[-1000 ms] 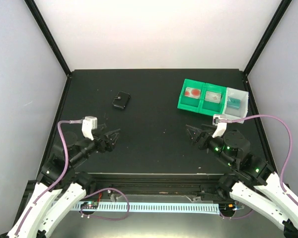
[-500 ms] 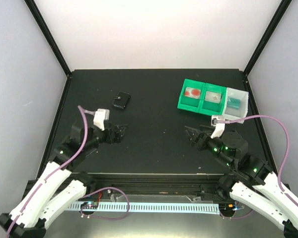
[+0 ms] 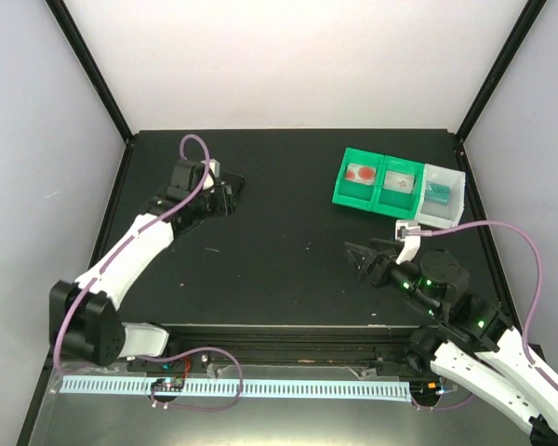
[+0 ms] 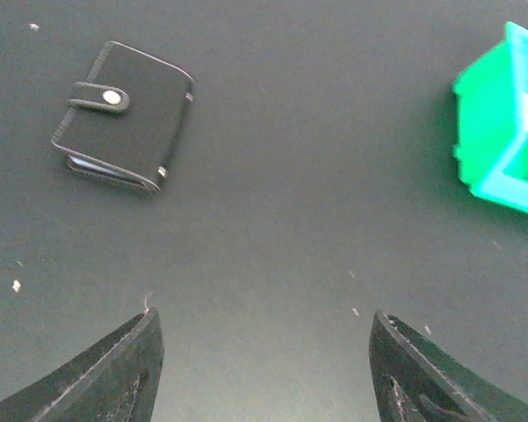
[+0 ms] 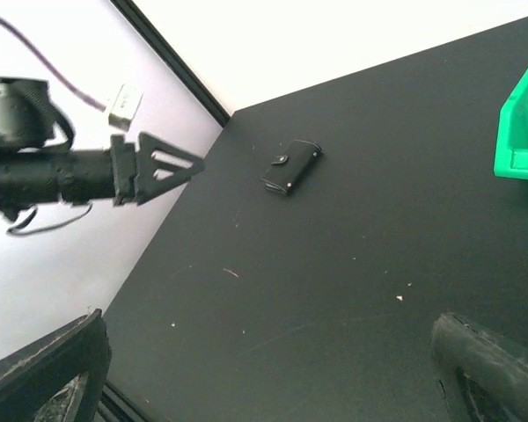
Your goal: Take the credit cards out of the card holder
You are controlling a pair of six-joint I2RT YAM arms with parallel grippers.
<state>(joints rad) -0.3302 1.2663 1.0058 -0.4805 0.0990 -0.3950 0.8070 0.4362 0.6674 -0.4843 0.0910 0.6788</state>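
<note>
The wallet [image 4: 123,117] lies snapped shut at the far left of the table [image 4: 290,176]. The left gripper [image 4: 264,318] hangs just short of it, jaws apart and empty. The right gripper [image 5: 266,327], jaws wide, hovers well away.

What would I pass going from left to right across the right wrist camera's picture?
left pincer → black wallet → green tray
</note>
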